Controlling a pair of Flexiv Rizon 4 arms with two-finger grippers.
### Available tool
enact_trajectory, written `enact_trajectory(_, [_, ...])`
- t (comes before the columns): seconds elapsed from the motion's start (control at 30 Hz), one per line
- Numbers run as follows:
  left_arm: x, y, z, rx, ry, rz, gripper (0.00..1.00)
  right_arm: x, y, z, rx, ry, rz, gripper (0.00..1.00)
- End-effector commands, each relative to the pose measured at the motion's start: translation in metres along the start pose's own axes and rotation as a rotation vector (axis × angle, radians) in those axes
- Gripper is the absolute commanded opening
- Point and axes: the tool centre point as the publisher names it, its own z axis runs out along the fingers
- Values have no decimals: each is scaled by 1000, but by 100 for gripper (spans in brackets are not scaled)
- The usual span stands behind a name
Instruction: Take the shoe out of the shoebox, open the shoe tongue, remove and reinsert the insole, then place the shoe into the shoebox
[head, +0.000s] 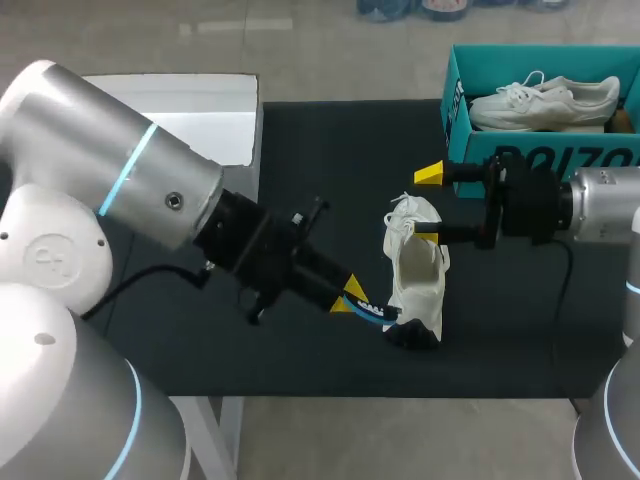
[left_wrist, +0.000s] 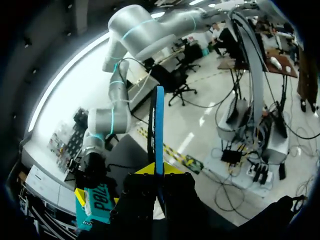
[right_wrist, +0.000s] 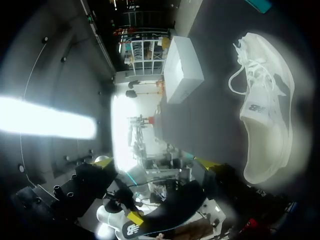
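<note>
A white shoe (head: 415, 265) lies on the black mat (head: 300, 160) with its laces toward the shoebox; the right wrist view shows the shoe (right_wrist: 265, 110) ahead of the fingers and off to one side. My left gripper (head: 350, 295) is shut on a black and blue insole (head: 378, 313), whose far end reaches the shoe's heel end. The left wrist view shows the insole (left_wrist: 159, 125) edge-on, sticking out ahead of the left gripper (left_wrist: 157, 170). My right gripper (head: 428, 206) hovers open at the shoe's lace end, one finger over the shoe. In its own view the right gripper (right_wrist: 155, 162) has the insole (right_wrist: 165, 215) near the bottom edge.
The teal shoebox (head: 458, 110) stands at the back right with a second white shoe (head: 545, 100) inside; it also shows in the left wrist view (left_wrist: 97, 205). A white box (head: 200, 110) sits at the back left, seen too from the right wrist (right_wrist: 182, 70).
</note>
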Motion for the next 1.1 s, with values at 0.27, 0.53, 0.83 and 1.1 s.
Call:
enact_trajectory(0.27, [7, -1, -22, -301, -161, 615, 0, -1, -1, 1, -3, 0, 0, 100])
enact_trajectory(0.53, [4, -19, -26, -230, -208, 738, 0, -1, -1, 1, -3, 0, 0, 100])
enact_trajectory(0.83, [-2, 11, 2, -123, -318, 791, 0, -1, -1, 1, -3, 0, 0, 100])
enact_trajectory(1.1, [-16, 38, 22, -30, -392, 776, 0, -1, -1, 1, -3, 0, 0, 100])
